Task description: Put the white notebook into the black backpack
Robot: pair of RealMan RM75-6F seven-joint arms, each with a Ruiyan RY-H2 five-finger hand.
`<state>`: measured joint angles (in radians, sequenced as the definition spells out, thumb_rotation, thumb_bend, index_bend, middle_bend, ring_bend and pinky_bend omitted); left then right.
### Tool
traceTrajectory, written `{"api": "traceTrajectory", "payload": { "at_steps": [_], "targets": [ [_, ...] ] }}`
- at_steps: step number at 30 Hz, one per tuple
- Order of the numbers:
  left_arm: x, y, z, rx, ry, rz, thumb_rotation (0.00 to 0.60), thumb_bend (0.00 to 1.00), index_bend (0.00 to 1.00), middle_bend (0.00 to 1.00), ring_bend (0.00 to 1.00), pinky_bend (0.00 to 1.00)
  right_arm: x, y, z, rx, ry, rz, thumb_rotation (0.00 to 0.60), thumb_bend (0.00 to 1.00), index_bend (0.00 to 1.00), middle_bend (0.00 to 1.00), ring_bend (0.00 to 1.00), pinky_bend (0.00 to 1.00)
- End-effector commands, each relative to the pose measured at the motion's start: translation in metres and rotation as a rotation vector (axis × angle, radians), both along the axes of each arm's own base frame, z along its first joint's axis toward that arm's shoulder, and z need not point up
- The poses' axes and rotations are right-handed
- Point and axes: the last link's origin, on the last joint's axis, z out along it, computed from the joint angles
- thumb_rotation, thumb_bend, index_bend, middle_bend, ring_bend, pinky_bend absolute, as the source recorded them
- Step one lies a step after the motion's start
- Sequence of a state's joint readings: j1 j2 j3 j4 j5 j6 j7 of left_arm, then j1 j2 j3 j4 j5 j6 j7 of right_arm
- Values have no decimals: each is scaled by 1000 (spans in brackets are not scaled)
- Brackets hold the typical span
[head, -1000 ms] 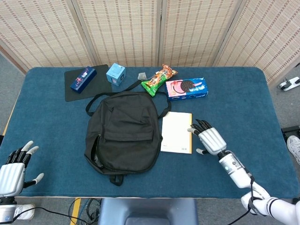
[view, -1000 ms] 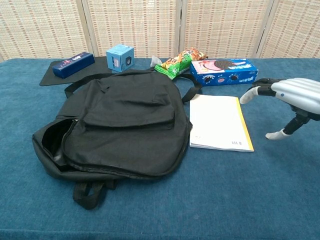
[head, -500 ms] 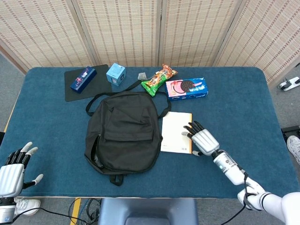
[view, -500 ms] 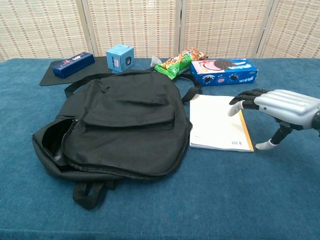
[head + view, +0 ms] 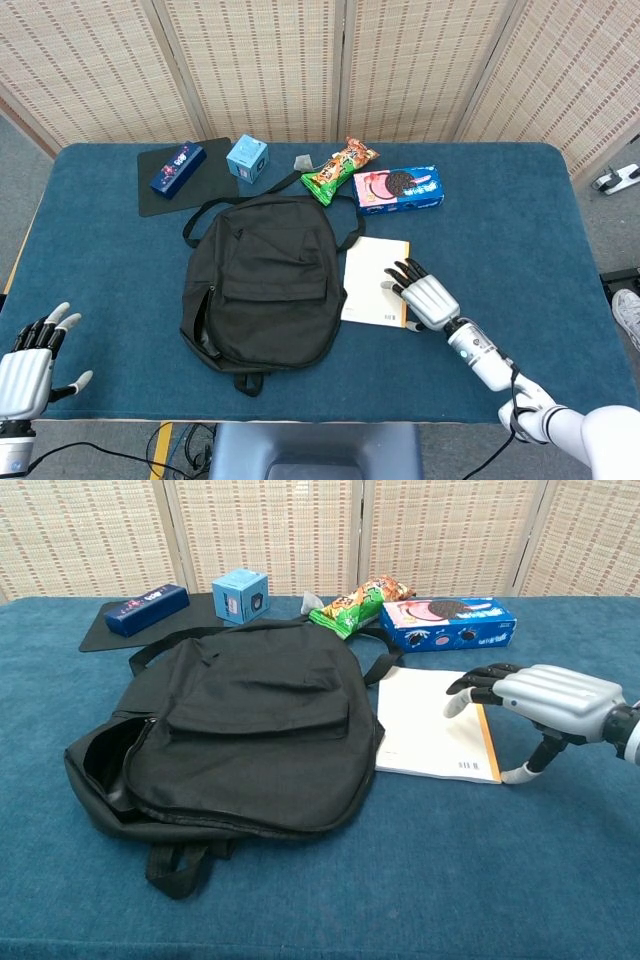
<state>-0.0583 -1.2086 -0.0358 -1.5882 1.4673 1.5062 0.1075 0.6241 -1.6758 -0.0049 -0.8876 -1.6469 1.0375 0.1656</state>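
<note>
A blue table point(image 5: 520, 215) carries the black backpack point(image 5: 262, 280), lying flat left of centre with its side opening gaping toward the near left. Just right of it, touching its edge, the white notebook point(image 5: 375, 283) lies flat on the cloth. The right hand point(image 5: 424, 296) hovers over the notebook's near right corner, fingers spread and holding nothing, thumb tip down by the notebook's edge. The left hand point(image 5: 28, 364) sits at the near left, well apart, fingers apart and empty. Along the far side lie a cookie box point(image 5: 398, 189), a snack bag point(image 5: 339, 169) and a blue cube box point(image 5: 247, 158).
</note>
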Motion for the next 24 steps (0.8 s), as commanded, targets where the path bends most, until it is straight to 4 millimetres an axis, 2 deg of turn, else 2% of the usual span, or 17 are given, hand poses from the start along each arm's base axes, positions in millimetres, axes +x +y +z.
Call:
{"api": "traceTrajectory", "payload": {
  "at_steps": [1, 8, 14, 21, 24],
  "targets": [
    [0, 0, 0, 1, 0, 1, 600, 161, 208, 106, 127, 138, 3, -1, -3, 0, -3, 7, 600, 0, 215, 104, 0, 17],
    [-1, -1, 0, 3, -2, 0, 600, 161, 208, 106, 128, 138, 9, -4, -7, -6, -26, 22, 600, 4, 215, 123, 0, 17],
    [-2, 0, -1, 0, -3, 2, 600, 162, 208, 106, 128, 138, 12, -8, -12, -11, -39, 38, 600, 135, 215, 155, 0, 17],
    [-2, 0, 0, 5, -5, 3, 600, 162, 208, 106, 128, 138, 18, -12, -15, -34, -75, 45, 600, 139, 215, 167, 0, 17],
    [-2, 0, 0, 3, -6, 3, 600, 162, 208, 106, 128, 138, 21, -14, -17, -44, -93, 46, 600, 176, 215, 177, 0, 17]
  ]
}}
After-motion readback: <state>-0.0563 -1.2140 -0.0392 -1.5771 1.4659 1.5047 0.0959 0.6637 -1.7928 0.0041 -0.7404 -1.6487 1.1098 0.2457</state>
